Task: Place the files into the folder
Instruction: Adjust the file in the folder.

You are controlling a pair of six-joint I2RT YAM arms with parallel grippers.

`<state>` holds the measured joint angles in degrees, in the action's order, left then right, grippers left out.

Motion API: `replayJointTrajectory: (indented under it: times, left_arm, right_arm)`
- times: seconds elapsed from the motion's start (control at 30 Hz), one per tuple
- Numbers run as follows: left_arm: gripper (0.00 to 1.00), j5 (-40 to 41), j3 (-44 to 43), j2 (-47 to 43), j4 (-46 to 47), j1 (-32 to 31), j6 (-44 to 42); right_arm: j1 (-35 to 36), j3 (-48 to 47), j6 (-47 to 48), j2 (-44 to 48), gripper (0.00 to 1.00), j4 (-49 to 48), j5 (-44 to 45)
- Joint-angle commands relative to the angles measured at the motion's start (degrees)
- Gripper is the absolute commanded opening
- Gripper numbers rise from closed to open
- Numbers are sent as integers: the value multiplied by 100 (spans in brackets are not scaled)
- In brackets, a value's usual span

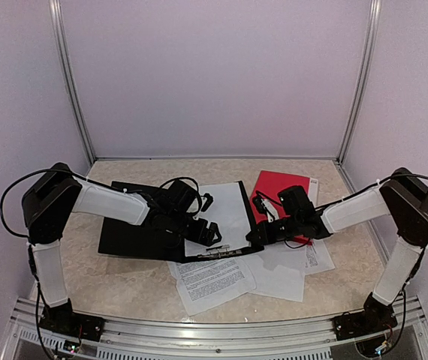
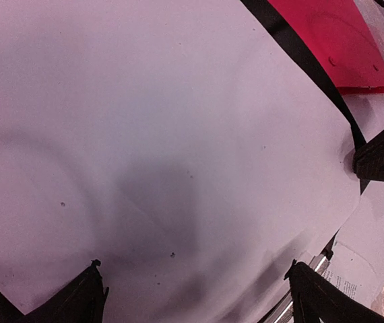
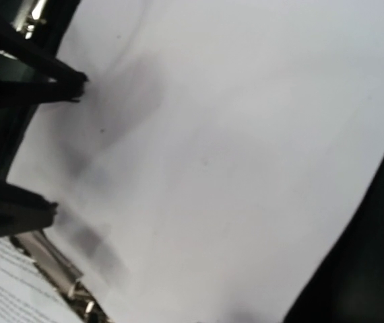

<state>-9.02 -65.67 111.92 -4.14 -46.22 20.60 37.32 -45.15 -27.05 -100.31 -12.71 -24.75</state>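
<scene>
An open black folder lies on the table with a blank white sheet of the files on its right half. That sheet fills the left wrist view and the right wrist view. My left gripper hovers open over the sheet's near part, its fingertips wide apart just above the paper. My right gripper sits shut at the folder's right edge; its own fingers are hidden in the right wrist view. More files, printed and blank, lie loose in front of the folder.
A red cover lies right of the folder over another printed sheet. The folder's metal clip runs along its near edge, also seen as a clip beside the left gripper's fingers. Cage walls and posts surround the table.
</scene>
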Motion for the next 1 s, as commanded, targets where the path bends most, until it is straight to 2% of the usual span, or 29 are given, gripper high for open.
replayJointTrajectory:
  times: [0.0,0.6,0.97]
  left_arm:
    - [92,98,65,-54,-232,7,41]
    - [92,45,65,-56,-226,-1,42]
    - [92,18,-9,-115,-228,-32,32]
  right_arm:
    - [38,-157,82,-160,0,246,216]
    - [47,-272,294,-119,0,728,625]
    - [150,-462,488,324,4,613,182]
